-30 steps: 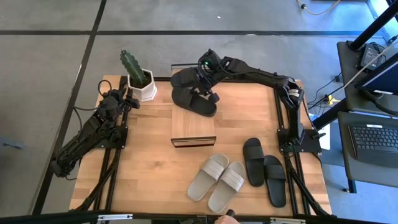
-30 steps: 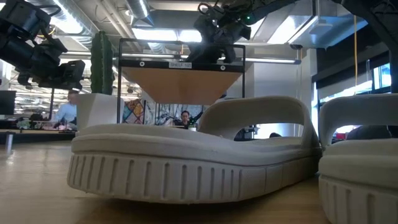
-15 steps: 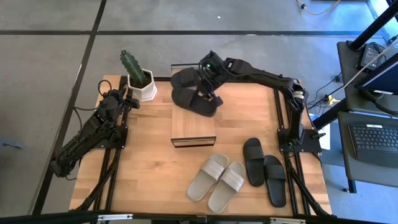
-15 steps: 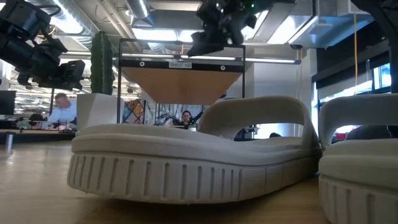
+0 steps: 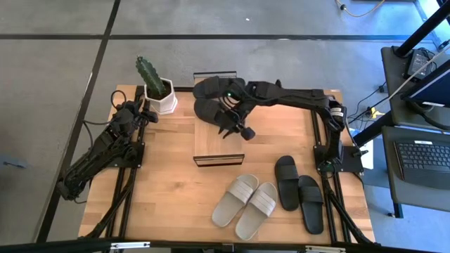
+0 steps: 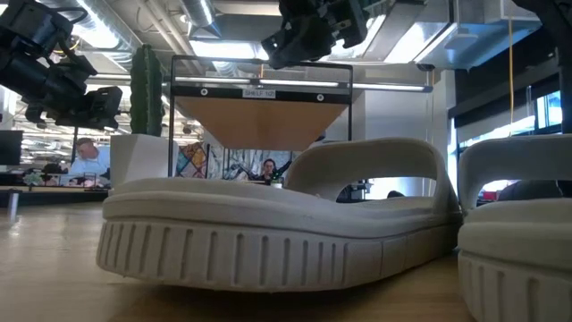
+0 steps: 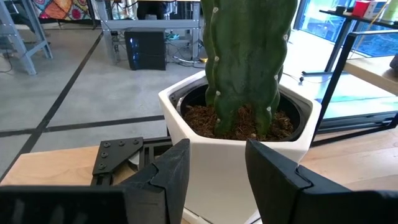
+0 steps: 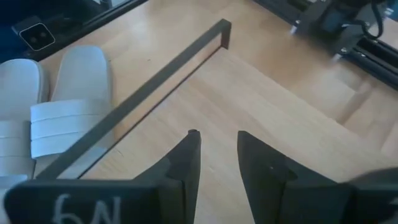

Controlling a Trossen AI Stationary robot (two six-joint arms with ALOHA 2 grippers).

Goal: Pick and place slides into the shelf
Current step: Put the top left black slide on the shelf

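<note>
Only "6N" — on the right gripper (image 8: 214, 162).

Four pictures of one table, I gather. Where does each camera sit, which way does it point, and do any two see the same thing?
High view: overhead, looking straight down on the table, both arms and the shelf.
Low view: at tabletop height, looking level past a grey-beige slide to the shelf; both arms show up top.
Left wrist view: on the left arm, facing the cactus pot past the open left pincer.
Right wrist view: on the right arm, looking down on the shelf top past the empty, parted right pincer.
Shared: right wrist and high views both show the grey-beige slides.
</note>
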